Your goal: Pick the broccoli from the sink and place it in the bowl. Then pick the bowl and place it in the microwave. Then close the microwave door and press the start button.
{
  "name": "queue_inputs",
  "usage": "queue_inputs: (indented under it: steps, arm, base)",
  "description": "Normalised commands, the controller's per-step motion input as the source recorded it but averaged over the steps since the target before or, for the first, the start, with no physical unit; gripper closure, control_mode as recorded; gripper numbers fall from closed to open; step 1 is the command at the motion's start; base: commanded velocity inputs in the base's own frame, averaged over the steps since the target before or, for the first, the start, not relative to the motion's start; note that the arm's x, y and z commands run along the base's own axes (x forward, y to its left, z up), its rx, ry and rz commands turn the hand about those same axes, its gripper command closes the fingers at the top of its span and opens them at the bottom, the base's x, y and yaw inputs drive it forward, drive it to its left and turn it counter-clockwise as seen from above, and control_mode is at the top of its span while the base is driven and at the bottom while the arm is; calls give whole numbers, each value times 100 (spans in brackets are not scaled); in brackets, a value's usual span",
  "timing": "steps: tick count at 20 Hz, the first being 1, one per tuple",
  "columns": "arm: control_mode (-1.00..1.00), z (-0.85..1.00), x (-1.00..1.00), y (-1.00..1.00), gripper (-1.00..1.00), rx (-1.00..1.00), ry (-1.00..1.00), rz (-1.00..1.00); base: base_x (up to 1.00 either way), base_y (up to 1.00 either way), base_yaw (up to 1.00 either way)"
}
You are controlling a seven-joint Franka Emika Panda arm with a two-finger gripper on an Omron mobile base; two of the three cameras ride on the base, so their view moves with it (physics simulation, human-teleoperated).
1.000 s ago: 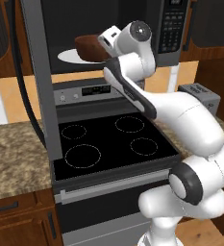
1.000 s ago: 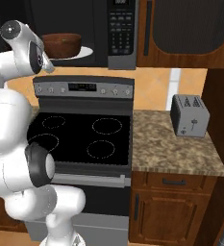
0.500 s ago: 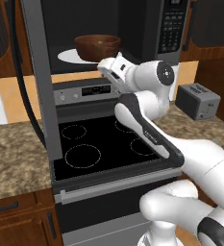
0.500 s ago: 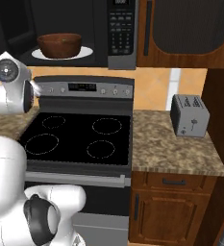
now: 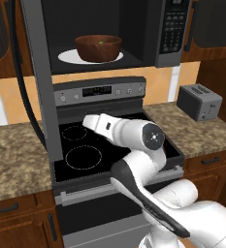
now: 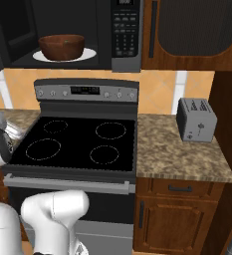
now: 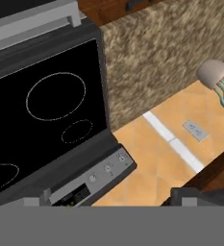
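A home kitchen: a black-topped stove [image 6: 72, 144] under a microwave [image 6: 67, 30], a toaster [image 6: 196, 119] on the speckled stone bench [image 6: 182, 157], wooden cupboards [image 6: 179, 214].

Bowl [image 5: 98, 47]: on the turntable plate [image 5: 70, 56], inside the microwave [image 5: 119, 30]; broccoli [image 5: 101, 42] in the bowl. Microwave door [image 5: 38, 72]: swung out at the cavity's left. Keypad panel [image 5: 174, 25]: right of the cavity. Stove [image 5: 80, 147]: directly under the microwave, below the jaws. Toaster [image 5: 198, 101]: on the counter [image 5: 200, 131] right of the stove, well apart from the jaws. Gripper [image 7: 112, 201]: over the stove, low beneath the bowl.
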Motion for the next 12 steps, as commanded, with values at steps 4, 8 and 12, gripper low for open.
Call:
queue_inputs:
  steps: [4,8,12]
  arm:
    - [-100,-37,-67,50,-100,-19,-2,0]
    - [-100,-18,-65,51,-100,-19,-7,-4]
    - [-100,0,-49,64,-100,-11,-5,-6]
  base:
    - [0,0,0]
    - [0,0,0]
    - [0,0,0]
